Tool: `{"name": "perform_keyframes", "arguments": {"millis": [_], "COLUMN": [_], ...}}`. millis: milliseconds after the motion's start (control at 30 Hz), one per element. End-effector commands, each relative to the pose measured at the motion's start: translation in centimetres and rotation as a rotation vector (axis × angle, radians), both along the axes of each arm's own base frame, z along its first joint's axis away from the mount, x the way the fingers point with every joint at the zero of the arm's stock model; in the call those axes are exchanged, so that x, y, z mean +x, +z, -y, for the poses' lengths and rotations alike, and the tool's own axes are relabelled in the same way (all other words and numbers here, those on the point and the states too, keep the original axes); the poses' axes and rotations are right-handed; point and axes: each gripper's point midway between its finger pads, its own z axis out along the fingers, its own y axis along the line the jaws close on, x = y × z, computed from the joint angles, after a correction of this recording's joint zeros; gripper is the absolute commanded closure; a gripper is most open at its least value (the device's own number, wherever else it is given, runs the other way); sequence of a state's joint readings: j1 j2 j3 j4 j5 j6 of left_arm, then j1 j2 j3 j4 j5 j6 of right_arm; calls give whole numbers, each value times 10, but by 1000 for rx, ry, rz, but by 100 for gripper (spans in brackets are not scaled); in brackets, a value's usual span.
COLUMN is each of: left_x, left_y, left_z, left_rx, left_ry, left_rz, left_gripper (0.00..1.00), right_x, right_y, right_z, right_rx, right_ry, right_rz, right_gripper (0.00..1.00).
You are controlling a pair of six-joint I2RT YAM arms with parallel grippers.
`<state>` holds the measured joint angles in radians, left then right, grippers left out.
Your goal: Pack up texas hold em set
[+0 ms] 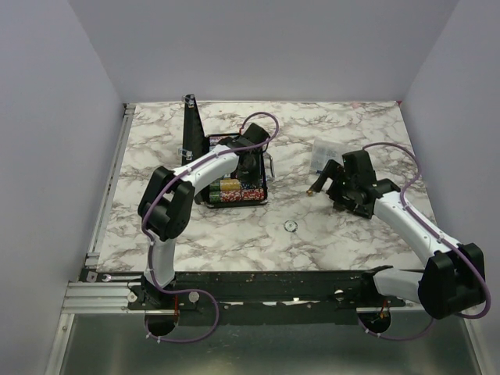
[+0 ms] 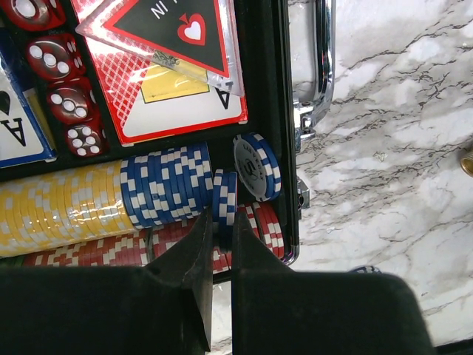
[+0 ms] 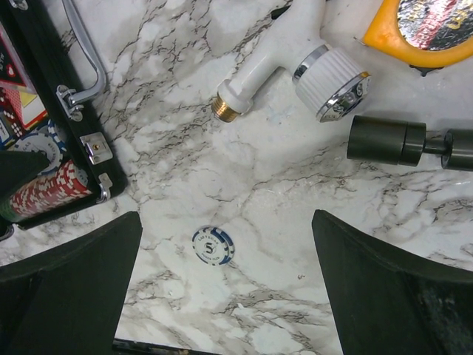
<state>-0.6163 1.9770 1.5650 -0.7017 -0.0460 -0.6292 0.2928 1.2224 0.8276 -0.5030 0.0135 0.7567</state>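
Fingers of the left gripper are nearly together, pinching blue chips in the open case, frame centre. Right gripper gapes over one loose chip, lower centre. Most seems packed; that chip and closing remain. Both wrist views show dice beside cards.

Tabletop: smooth marble-pattern surface, faint sheen. Case handle and latch: bright polished metal. Poker chips: matt moulded plastic. Yellow row, lower left: glossy, film-like sheen. Dice: translucent red, glossy. Triangle, top centre: shiny plastic, clear edges. Fitting: white plastic, brass-coloured thread, chromed ring. Black tool: matt.
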Motion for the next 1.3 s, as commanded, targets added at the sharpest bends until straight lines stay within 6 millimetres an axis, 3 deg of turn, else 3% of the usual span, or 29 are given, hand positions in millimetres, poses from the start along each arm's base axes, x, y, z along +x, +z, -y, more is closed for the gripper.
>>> {"name": "perform_keyframes", "arguments": {"millis": [0, 33, 100, 200, 433, 600, 800, 933, 1067, 1267], "left_x": [10, 9, 10, 11, 5, -15, -52, -82, -103, -120], "left_y": [4, 3, 4, 6, 18, 62, 134, 172, 186, 195], "left_z": [-8, -7, -6, -6, -5, 4, 18, 19, 11, 2], "left_rx": [44, 41, 36, 36, 5, -138, -379, -491, -548, -585], "left_ry": [28, 25, 24, 26, 20, -39, -216, -332, -372, -375], "left_rz": [27, 24, 26, 31, 36, 76, 186, 249, 307, 346], "left_gripper": [100, 97, 79, 66, 60, 54, 30, 24, 22, 20], "right_x": [-2, -3, -4, -7, -20, -37, -60, -67, -71, -80], "right_y": [3, 4, 5, 5, 6, -11, -49, -64, -73, -88], "right_z": [-9, -13, -19, -27, -49, -66, -87, -83, -74, -83], "right_rx": [36, 44, 64, 96, 187, 218, 191, 116, 28, -8], "right_ry": [74, 106, 147, 192, 238, 154, 50, -108, -211, -244], "right_rz": [29, 34, 41, 37, -14, -170, -449, -581, -662, -766], "right_gripper": [0, 0, 0, 0, 0, 1, 2, 9, 13, 21]}}
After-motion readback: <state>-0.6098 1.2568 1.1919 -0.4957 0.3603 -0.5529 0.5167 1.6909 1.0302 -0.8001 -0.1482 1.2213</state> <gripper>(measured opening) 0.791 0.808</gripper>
